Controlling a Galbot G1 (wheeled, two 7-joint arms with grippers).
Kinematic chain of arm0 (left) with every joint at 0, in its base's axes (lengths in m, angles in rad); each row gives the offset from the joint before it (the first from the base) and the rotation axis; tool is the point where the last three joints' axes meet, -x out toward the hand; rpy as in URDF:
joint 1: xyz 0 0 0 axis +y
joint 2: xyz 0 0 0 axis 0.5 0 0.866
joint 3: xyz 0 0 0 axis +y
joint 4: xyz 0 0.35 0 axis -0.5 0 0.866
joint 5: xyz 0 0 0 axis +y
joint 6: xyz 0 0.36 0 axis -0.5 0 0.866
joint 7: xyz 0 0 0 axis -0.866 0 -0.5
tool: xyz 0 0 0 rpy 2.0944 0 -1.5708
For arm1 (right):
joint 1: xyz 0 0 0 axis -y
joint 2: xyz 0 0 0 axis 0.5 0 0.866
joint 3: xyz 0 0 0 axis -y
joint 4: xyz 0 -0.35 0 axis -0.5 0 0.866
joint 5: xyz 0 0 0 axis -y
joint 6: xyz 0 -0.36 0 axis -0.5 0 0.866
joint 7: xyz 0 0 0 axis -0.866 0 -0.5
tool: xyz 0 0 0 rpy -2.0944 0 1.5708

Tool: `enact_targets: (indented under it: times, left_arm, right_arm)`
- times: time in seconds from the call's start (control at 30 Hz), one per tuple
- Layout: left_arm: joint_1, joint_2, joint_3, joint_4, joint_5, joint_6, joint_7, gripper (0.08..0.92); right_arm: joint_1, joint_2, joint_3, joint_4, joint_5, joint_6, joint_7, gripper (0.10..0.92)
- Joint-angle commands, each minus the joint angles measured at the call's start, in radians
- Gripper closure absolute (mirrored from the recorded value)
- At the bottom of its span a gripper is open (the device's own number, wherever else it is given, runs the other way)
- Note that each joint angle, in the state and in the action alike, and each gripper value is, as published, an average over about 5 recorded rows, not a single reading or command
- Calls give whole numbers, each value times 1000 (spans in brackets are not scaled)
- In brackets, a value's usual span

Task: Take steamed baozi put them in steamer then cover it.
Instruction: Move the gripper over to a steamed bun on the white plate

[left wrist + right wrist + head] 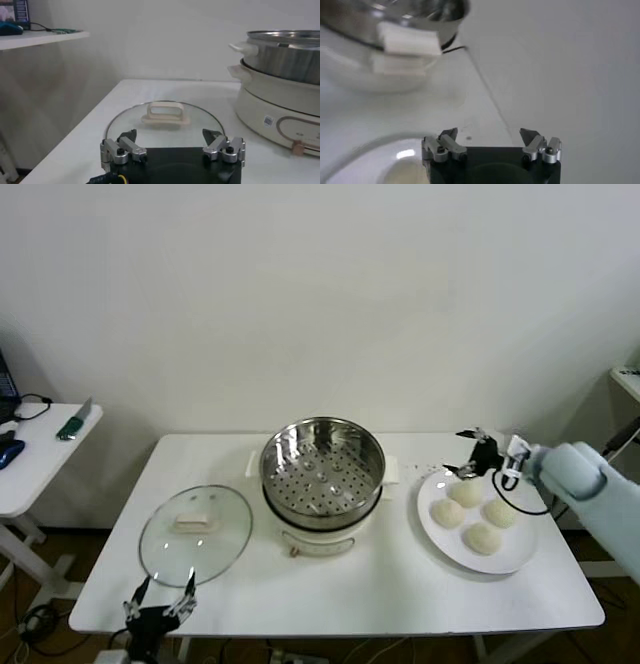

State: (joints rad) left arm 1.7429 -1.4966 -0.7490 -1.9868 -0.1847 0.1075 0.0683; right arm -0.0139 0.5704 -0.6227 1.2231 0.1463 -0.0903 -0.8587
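Baozi (466, 493) number four on your white plate (520, 555), right of frame; one empty steamer (322, 467) centre, one cover (195, 533) lower left. Right gripper (473, 455) hovers spread wide over the plate's far edge; left gripper (160, 599), released, sits by the cover.

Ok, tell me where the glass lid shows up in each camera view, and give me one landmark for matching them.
Head view: the glass lid lies flat on the table, left of the steamer, just beyond the open left pincer.
Left wrist view: lid straight ahead of the pincer, handle up.
Right wrist view: not in it.
Shared landmark: the steamer, seen in all three views.
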Motion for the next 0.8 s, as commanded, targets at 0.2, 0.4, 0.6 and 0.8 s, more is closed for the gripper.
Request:
enact_targets:
  times: [0.2, 0.4, 0.6, 0.8]
  left_arm:
    - [1, -7, 4, -7, 5, -3, 4, 177]
    - [4, -14, 2, -13, 6, -2, 5, 177]
    - [11, -19, 0, -16, 13, -5, 5, 177]
    - [17, -28, 0, -16, 22, -7, 7, 177]
  right_arm:
    - [551, 38, -654, -213, -67, 131, -347, 203]
    - [474, 130, -641, -259, -33, 101, -330, 203]
    - [378, 234, -576, -351, -39, 107, -323, 203]
    - [306, 292, -519, -431, -96, 117, -313, 203]
